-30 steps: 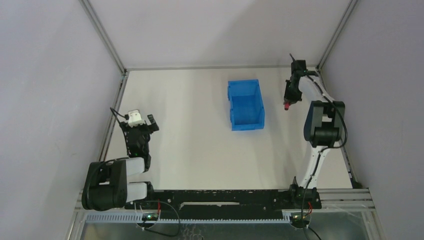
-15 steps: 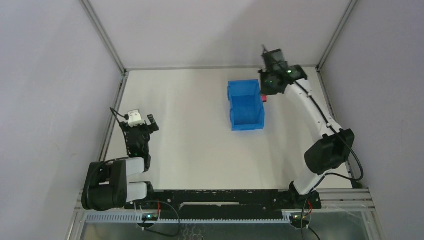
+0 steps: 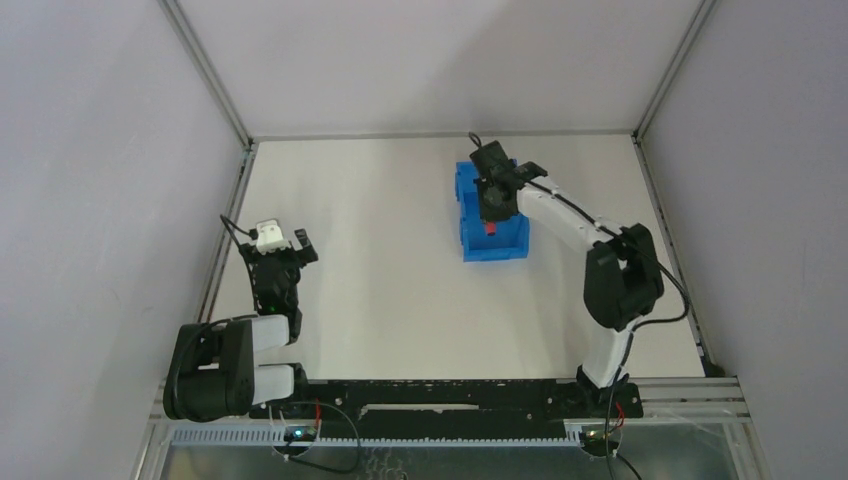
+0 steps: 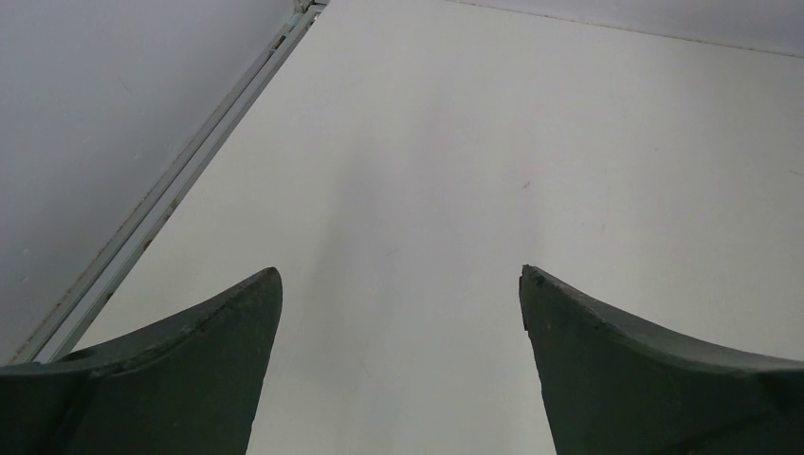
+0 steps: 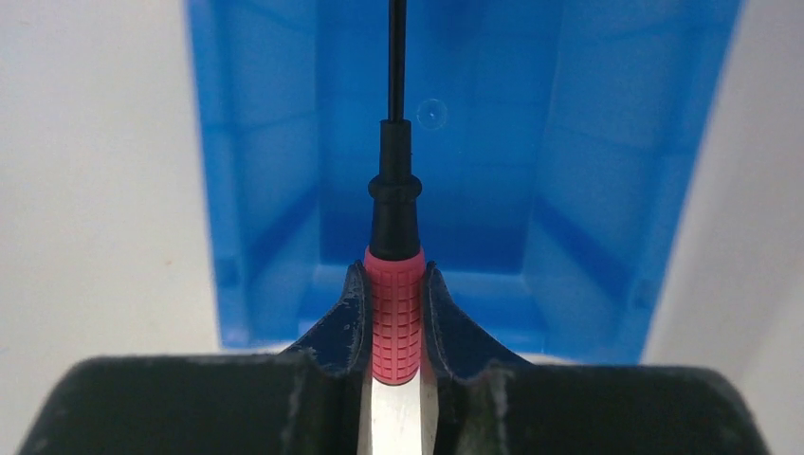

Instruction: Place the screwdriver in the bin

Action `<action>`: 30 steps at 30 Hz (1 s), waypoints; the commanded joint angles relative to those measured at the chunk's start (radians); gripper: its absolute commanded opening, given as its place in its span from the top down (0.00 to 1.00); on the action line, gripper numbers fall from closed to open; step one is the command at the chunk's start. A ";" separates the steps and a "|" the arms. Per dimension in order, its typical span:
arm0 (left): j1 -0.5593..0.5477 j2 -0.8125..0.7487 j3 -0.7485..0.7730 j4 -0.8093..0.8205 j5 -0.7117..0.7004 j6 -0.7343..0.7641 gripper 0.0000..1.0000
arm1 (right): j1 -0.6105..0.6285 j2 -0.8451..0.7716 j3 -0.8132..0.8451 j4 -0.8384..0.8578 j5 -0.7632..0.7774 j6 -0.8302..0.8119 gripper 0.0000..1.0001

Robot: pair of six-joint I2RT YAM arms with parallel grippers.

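Holding: the right pincer pinches the screwdriver by its red handle, with the thin shaft pointing ahead.
Position: the screwdriver hangs over the open blue bin, lined up along its length, so a release would likely drop it inside.
Idle: the left pincer is spread wide and empty over the bare counter, well apart from the bin.

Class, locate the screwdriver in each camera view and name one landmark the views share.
Top external: screwdriver right of centre, over the bin.
Left wrist: not in it.
Right wrist: centre, red handle gripped by the right hand.
Shared landmark: the blue bin, in both those views.
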 commanded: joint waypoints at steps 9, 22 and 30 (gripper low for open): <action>-0.003 -0.009 0.033 0.029 -0.003 0.020 0.00 | 0.007 0.167 -0.062 0.228 0.078 0.068 0.64; -0.003 -0.007 0.034 0.029 -0.002 0.020 0.00 | -0.029 -0.089 -0.026 0.177 0.137 0.041 0.36; -0.003 -0.008 0.033 0.029 -0.003 0.020 0.00 | -0.293 -0.310 -0.147 0.198 0.043 -0.075 0.00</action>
